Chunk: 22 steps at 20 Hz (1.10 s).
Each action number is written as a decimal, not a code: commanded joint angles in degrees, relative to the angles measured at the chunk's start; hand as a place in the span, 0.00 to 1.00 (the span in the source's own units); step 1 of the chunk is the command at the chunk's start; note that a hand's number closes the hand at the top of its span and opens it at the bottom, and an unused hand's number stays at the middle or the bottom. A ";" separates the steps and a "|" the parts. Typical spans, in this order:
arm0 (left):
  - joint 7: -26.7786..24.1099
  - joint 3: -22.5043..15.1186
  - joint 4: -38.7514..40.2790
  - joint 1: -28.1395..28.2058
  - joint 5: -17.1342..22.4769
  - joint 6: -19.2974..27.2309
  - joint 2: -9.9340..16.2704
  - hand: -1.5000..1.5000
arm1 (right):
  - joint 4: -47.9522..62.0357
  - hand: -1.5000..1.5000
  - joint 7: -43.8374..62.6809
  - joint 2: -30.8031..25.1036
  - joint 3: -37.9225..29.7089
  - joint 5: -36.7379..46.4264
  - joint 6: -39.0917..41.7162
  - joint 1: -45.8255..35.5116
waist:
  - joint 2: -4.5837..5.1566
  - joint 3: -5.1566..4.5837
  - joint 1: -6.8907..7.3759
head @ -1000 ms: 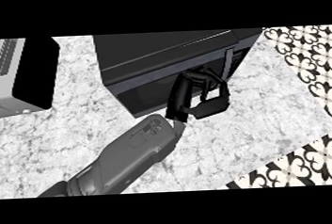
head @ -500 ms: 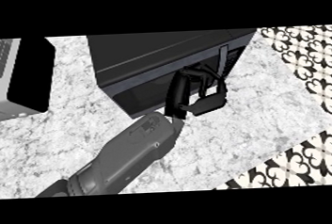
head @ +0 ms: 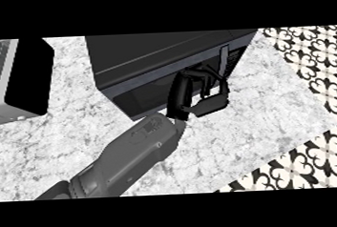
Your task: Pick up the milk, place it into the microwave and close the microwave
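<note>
The black microwave (head: pixel 161 53) stands at the counter's back with its door shut against the body. I see no milk anywhere; the microwave's inside is hidden. My left hand (head: pixel 199 97) comes in from the lower left on a grey forearm (head: pixel 131 155). It lies against the door's front, just below the vertical handle (head: pixel 223 60). Its fingers (head: pixel 176 93) and thumb arch into a curl, and I see nothing held in them. My right hand is out of the picture.
A grey and black appliance (head: pixel 14 79) stands at the left edge. The marble counter (head: pixel 256 126) ends in a diagonal edge at the lower right, with the patterned floor (head: pixel 307 162) beyond it.
Almost nothing differs: the hand stays at the door's front and has shifted only slightly upward.
</note>
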 commanded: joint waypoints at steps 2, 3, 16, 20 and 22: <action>-0.72 0.77 3.89 -2.74 1.73 -1.22 0.01 1.00 | 0.07 0.00 1.23 -1.54 -0.82 -1.43 0.04 -0.50 | 0.84 -0.06 -0.98; -0.47 1.05 4.55 -3.51 1.97 -1.32 0.01 1.00 | 0.05 0.00 1.24 -1.63 -1.21 -1.73 -0.14 -0.60 | 0.48 -0.01 -0.51; -4.36 -0.06 6.02 -3.78 4.99 -1.70 0.01 1.00 | -0.10 0.00 2.48 -4.38 -1.64 -5.76 2.47 -2.17 | 0.96 0.07 -0.82; -4.27 -0.45 6.15 -4.53 6.32 -2.07 0.01 1.00 | -0.49 0.00 3.15 -5.23 -0.93 -7.58 3.64 -2.45 | 0.86 0.09 -0.63; -4.72 -0.66 6.55 -4.17 6.75 -1.91 0.01 1.00 | -0.30 0.00 3.34 -5.88 -1.18 -8.11 4.66 -2.06 | 0.83 0.15 -1.26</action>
